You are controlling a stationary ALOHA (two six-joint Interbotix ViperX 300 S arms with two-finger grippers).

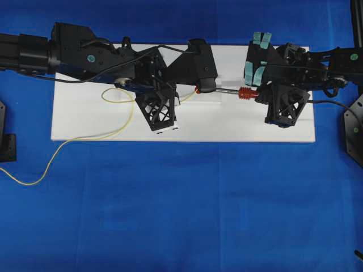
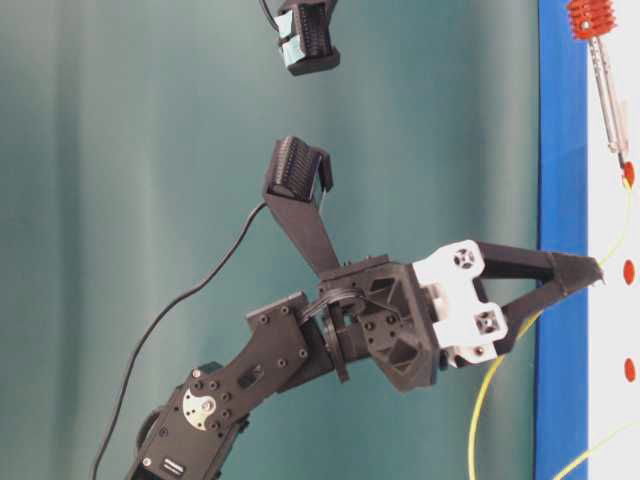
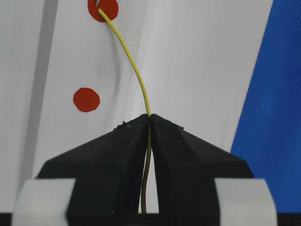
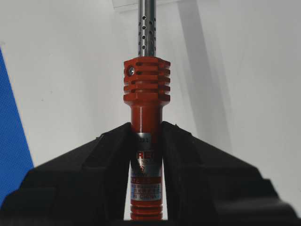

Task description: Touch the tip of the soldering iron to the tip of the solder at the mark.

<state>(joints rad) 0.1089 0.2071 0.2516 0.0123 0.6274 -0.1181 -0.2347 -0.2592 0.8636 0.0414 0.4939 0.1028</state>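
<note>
The thin yellow solder [image 3: 136,70] is pinched in my shut left gripper [image 3: 150,117]. Its free end rises to a red mark [image 3: 107,8] on the white board [image 1: 85,119]. From the side, the left gripper [image 2: 597,272] points down at the board and the solder [image 2: 612,235] curves up to the mark [image 2: 628,172]. My right gripper [image 4: 146,129] is shut on the red handle of the soldering iron [image 4: 146,89], just behind its ribbed collar. The iron's silver shaft [image 1: 227,91] lies level, and its tip appears to meet the solder's end at that mark [image 1: 197,89].
Two more red marks [image 2: 629,272] [image 2: 630,370] sit in a row along the board. Slack solder [image 1: 51,158] loops off the board's left front corner onto the blue cloth [image 1: 187,215]. Black stands [image 1: 7,139] [image 1: 353,133] flank the board.
</note>
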